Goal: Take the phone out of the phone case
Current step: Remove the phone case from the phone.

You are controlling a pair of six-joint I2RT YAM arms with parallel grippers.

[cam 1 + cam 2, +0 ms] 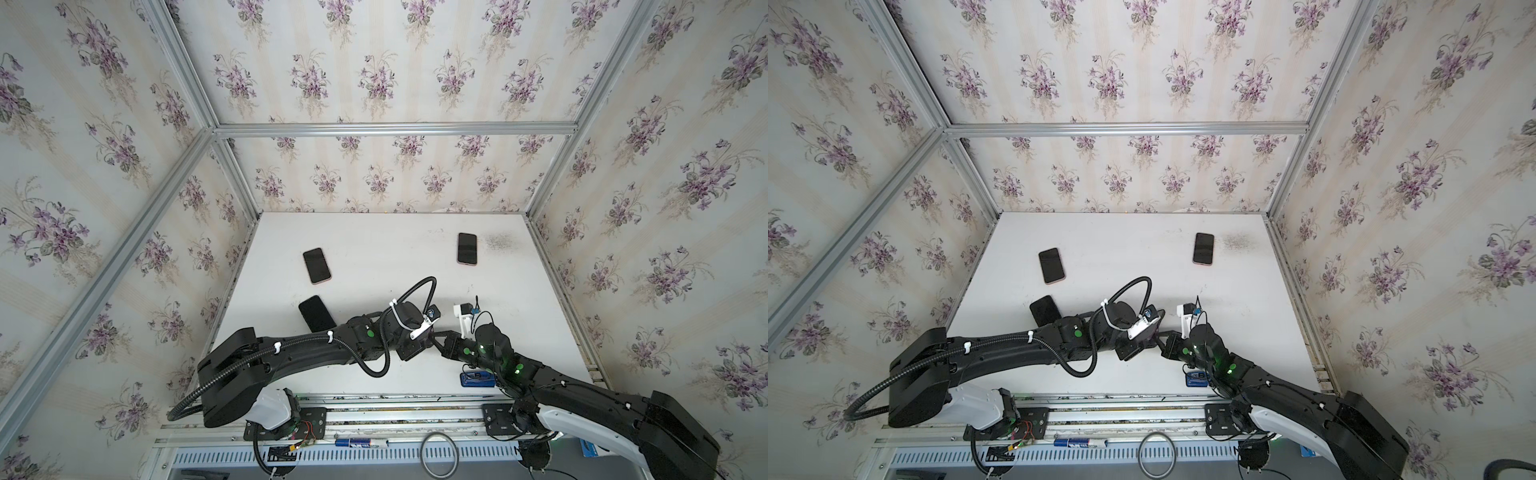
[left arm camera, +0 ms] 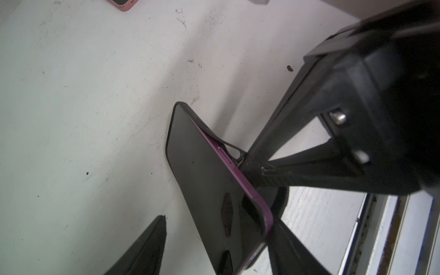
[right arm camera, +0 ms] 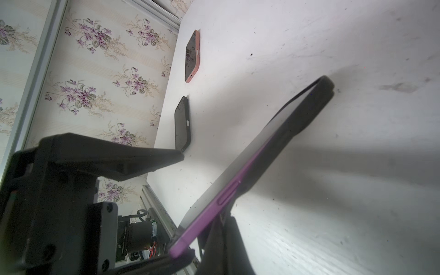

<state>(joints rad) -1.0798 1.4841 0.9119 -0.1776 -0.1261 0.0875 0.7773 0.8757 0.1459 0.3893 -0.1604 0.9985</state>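
Where the phone is: the purple phone (image 2: 209,181) sits tilted in its black case (image 3: 307,114), held up off the table (image 2: 83,107) by the right gripper, with the case rim peeled off one long side.
Right gripper: the right gripper (image 2: 246,165) is pinched together on that loose rim.
Left gripper: the left gripper (image 2: 220,222) straddles one end of the phone, jaws apart, not gripping.
Doing it well: probably clamp the phone's bare edges, not the case, then draw the two apart slowly.
Around the phone: a black phone (image 1: 316,312) and a pink phone (image 1: 316,266) lie to its left and a third phone (image 1: 467,248) lies beyond it, all well apart.
In the way: nothing blocks, though the seated corner may resist.
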